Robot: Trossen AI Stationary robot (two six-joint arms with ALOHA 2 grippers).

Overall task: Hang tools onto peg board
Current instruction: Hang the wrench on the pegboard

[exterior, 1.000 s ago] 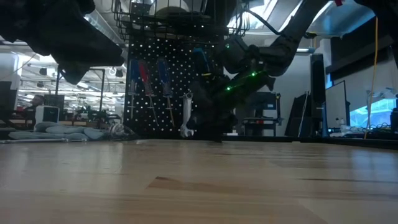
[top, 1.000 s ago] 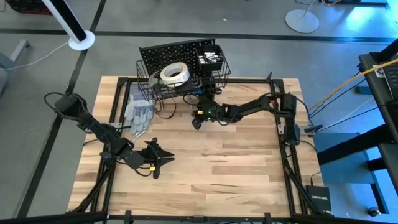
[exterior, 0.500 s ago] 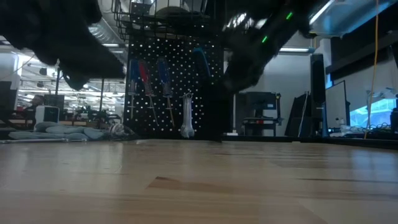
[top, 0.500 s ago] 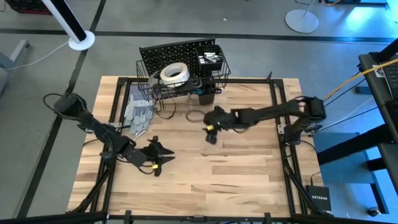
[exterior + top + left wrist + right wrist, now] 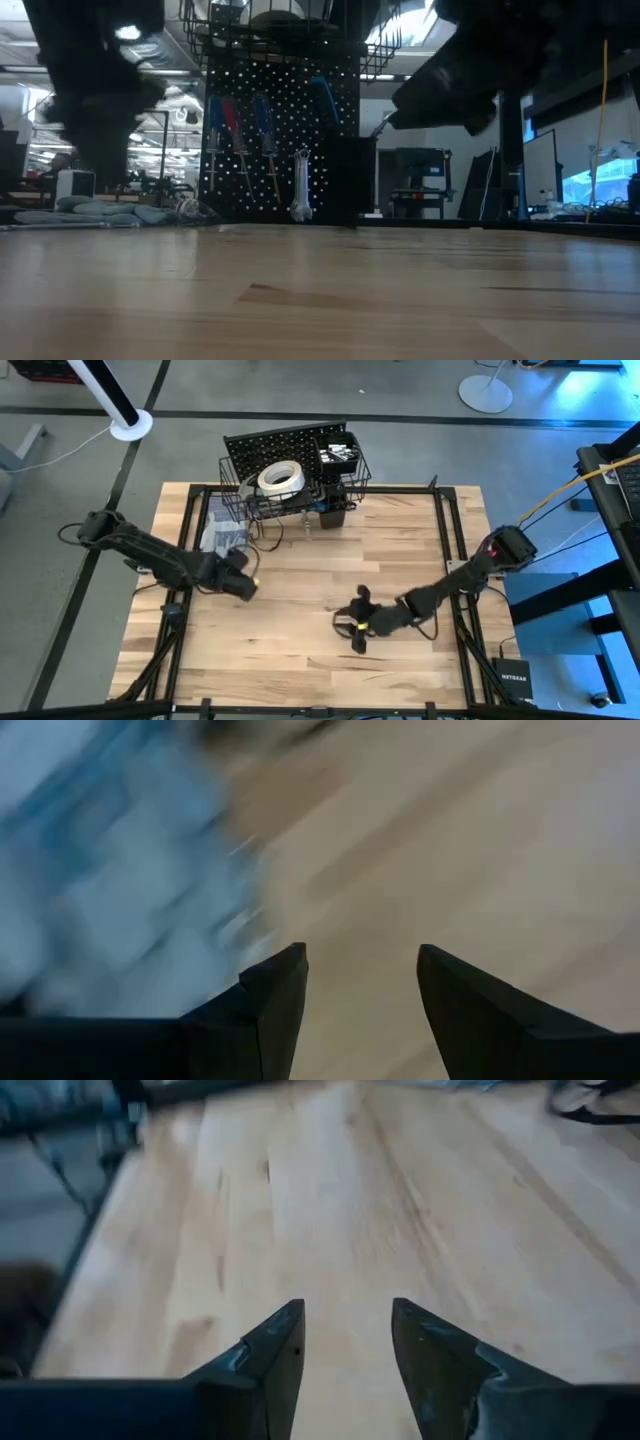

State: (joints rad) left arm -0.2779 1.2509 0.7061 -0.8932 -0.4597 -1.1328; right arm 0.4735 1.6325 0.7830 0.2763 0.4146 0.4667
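The peg board [image 5: 285, 448] stands at the table's [image 5: 300, 640] far edge, with a tape roll [image 5: 281, 477] in its basket [image 5: 262, 508]. Screwdrivers [image 5: 228, 122] and a wrench [image 5: 300, 186] hang on its front. Gloves [image 5: 218, 538] lie to its left, near the left gripper [image 5: 243, 584].

Black perforated peg board [image 5: 280, 140] I see standing upright at the desk's far edge, red-handled screwdriver [image 5: 228, 125] and blue-handled screwdriver [image 5: 264, 122] hanging side by side, silver wrench [image 5: 299, 185] hanging below, white tape roll [image 5: 281, 478] lying in its wire basket [image 5: 237, 500]
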